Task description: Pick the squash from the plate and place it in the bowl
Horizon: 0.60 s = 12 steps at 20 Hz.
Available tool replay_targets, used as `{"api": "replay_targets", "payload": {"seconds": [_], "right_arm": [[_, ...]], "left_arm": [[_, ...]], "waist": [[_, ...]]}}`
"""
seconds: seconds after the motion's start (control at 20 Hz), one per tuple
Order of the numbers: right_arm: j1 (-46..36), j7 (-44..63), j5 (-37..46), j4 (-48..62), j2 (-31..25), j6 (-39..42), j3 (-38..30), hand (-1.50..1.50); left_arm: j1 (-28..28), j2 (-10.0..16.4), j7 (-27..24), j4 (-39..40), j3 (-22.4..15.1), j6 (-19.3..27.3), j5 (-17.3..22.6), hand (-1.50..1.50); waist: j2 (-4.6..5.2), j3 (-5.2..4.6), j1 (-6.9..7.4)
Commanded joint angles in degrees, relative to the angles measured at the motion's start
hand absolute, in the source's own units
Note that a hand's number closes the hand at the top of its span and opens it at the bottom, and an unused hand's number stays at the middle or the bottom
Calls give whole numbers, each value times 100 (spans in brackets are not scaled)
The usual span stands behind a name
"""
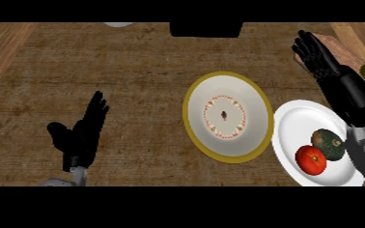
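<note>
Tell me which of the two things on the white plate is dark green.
The squash, the upper right one on the plate; the tomato beside it at lower left is red.

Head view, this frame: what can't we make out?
Plate: right rim cut by the view's edge and covered by the right forearm.
Black object, top centre: cut off above, unidentifiable.
White item, top left: only a sliver shows.
Green thing, right edge: cut off.
Brown object under the right hand: mostly covered.

Right of the bowl (235,84), the plate (299,121) is cut off at the view's edge; the right arm (343,91) covers its outer rim.
</note>
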Motion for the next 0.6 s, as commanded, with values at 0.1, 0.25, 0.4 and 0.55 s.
{"api": "replay_targets", "payload": {"seconds": [0.1, 0.25, 0.4, 0.55], "right_arm": [[1061, -408, -98, -21, -566, 1155, 100, 150], [1890, -819, 346, 272, -875, 1681, 602, 150], [1906, -1360, 1089, 455, -252, -774, -529, -150], [2360, -2473, 53, 510, 463, -291, -790, -150]], "left_arm": [[-279, 229, -171, -370, 186, -93, -178, 0], [-517, 469, -335, -623, 68, -96, -553, 0], [-432, 461, -186, -507, 42, -220, -419, 0], [-524, 318, -391, -373, 27, -215, -475, 0]], "waist": [[122, 75, -219], [115, 90, -301], [82, 108, -575], [120, 94, -424]]}}
